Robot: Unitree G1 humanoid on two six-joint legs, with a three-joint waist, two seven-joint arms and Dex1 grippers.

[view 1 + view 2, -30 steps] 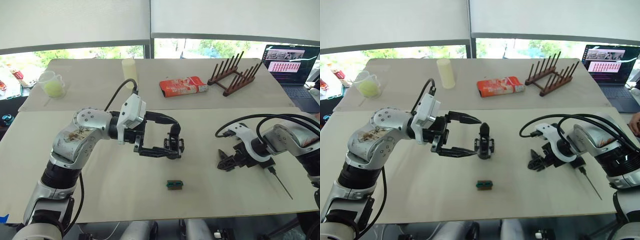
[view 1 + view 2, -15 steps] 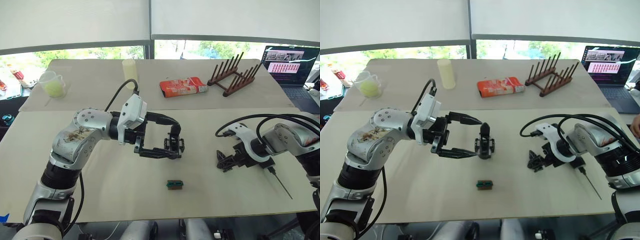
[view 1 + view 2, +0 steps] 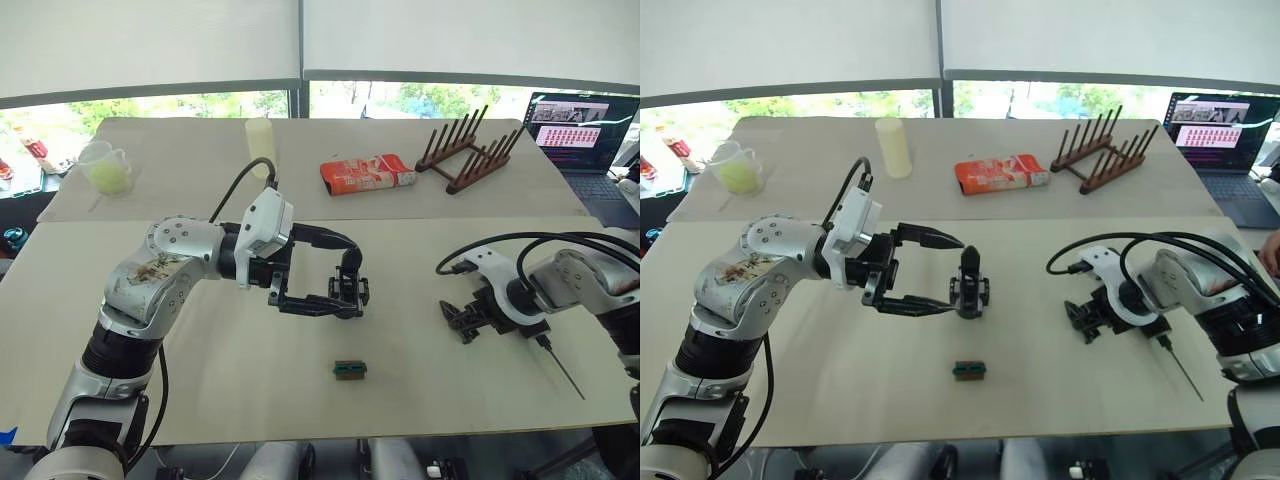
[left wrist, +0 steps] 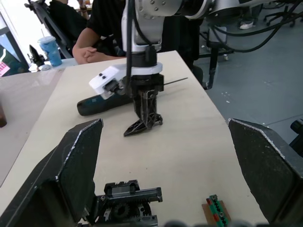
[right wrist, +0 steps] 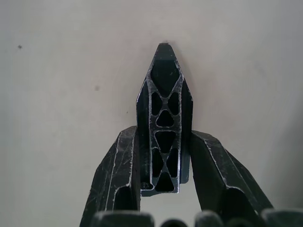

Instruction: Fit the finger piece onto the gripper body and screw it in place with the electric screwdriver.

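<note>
From the head views, the left gripper (image 3: 945,272) stands wide open around the gripper body (image 3: 969,284), one finger passing behind it and one in front, neither clearly pressing on it. That body sits upright on the near table (image 3: 840,380), roughly at its middle. To the right, the right gripper (image 3: 1082,322) is down at the table surface with the finger piece pinched in it. Just beyond it, the thin bit of the electric screwdriver (image 3: 1180,368) shows on the table; the tool's barrel is hidden behind the arm. A small green-brown block (image 3: 968,371) lies alone nearer the front edge.

The left wrist view looks between two widely parted fingers (image 4: 75,165). The gripper body (image 4: 128,201) is low between them, and across the table the finger piece (image 4: 142,125) is held nearly level in the right gripper, its tip on or just above the table. The electric screwdriver (image 4: 102,103) lies flat behind it.

The right wrist view shows the finger piece (image 5: 164,118) clamped at its broad end between both fingers (image 5: 116,179), its pointed end free.

The piece looks like light, stiff ribbed plastic with smooth flanks, so it could twist or slip; the wide end seems the surest hold. The body looks heavier and may need steadying.

Count: one finger piece, one gripper body, one screwdriver, one block.
</note>
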